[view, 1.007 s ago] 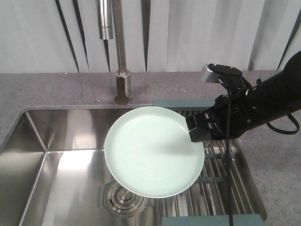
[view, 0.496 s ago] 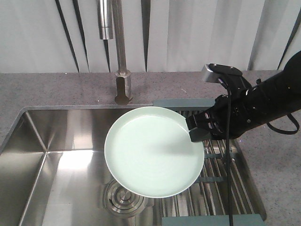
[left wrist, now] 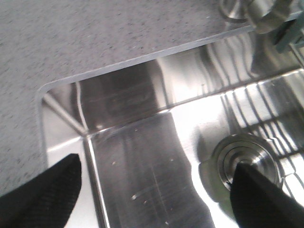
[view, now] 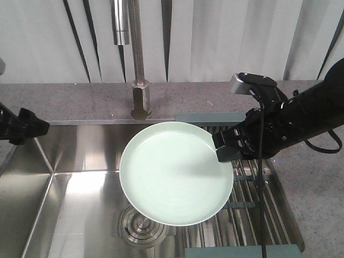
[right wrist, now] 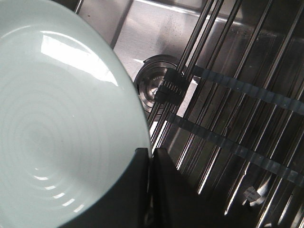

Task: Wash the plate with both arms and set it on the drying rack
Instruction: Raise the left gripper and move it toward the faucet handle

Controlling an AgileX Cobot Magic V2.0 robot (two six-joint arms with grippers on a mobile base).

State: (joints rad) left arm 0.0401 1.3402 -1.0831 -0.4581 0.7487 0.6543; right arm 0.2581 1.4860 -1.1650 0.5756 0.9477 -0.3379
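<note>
Plate held over the sink; washing apparently not yet begun.

At the far left, the left gripper [left wrist: 152,197] hangs above the corner of the sink [view: 70,183], fingers spread wide with nothing between them, well apart from the plate. No water shows at the faucet [view: 137,59]. The pale green plate [view: 174,174] sits roughly level above the basin, its right edge pinched by the right gripper [view: 223,149], whose jaws are clamped on the rim. To the right and below, the drying rack [view: 252,215] carries nothing visible. Judged from this, both the wash and the racking are left to do.
</note>
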